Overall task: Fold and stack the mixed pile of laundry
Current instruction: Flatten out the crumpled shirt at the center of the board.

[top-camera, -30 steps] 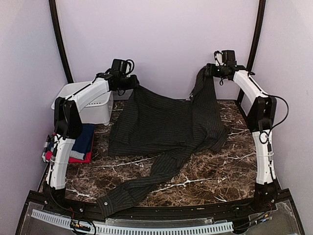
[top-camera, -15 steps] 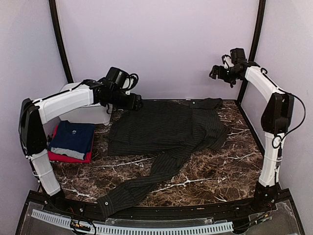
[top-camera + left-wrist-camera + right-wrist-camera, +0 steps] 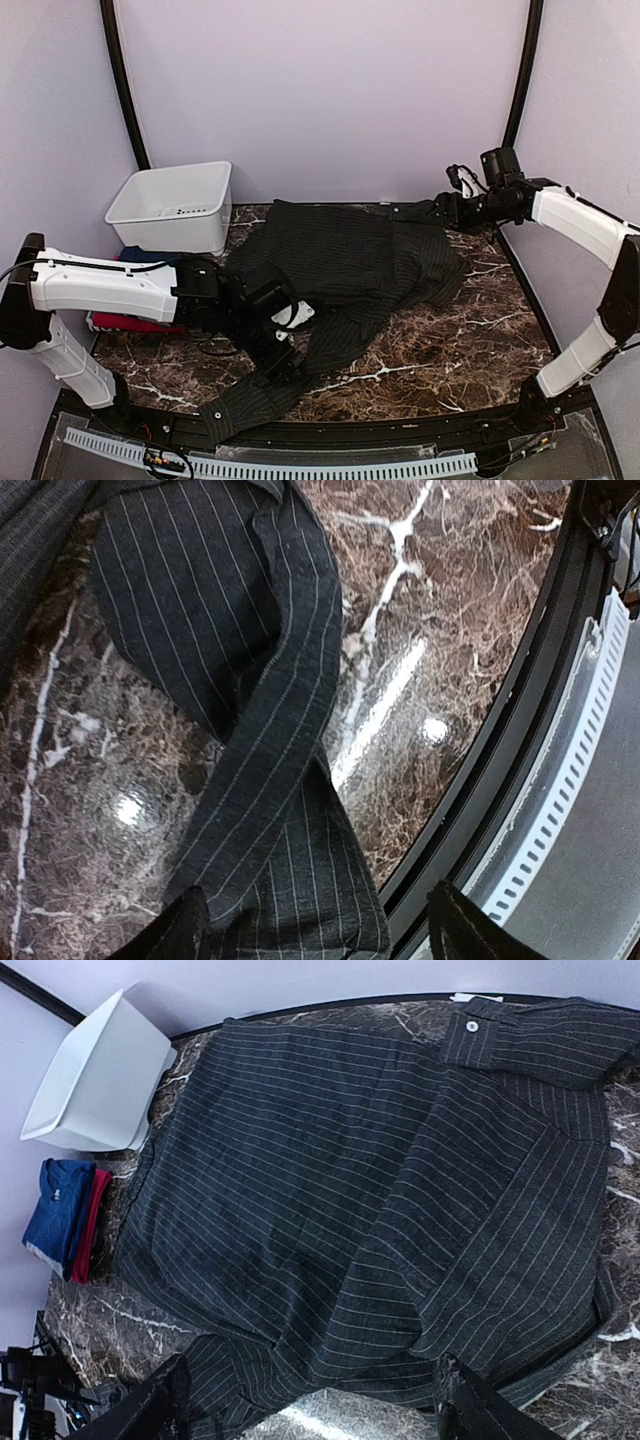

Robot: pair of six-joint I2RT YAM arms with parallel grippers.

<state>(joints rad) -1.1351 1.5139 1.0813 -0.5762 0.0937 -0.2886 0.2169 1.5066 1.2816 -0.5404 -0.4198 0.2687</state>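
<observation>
Pinstriped shirt (image 3: 345,260) lies spread out flat on the dark marble desk (image 3: 440,350), toward the back; one long sleeve (image 3: 300,375) runs down from it to the near edge, and its cuff (image 3: 215,415) sits right by the black rim; the other sleeve (image 3: 540,1045) is folded over the far right corner of the shirt, with a white button (image 3: 470,1026) near its end.

Low across the desk reaches the left arm (image 3: 100,285); the left jaws hang right over the long sleeve, about halfway along it; in the left wrist view the two black fingers (image 3: 180,930) are spread wide, the sleeve lies under the gap between them, and they pinch nothing; I cannot tell if they touch the cloth.

From the right side comes the right arm (image 3: 575,215); the right jaws sit by the far right corner of the shirt, near the folded sleeve; they are spread wide too and hold nothing; the shirt lies below them.

At the left side of the desk a navy T-shirt (image 3: 55,1215) lies folded on a red T-shirt (image 3: 90,1225), near the big shirt but apart from it; a white bin (image 3: 175,205) stands just behind them in the back left corner.
</observation>
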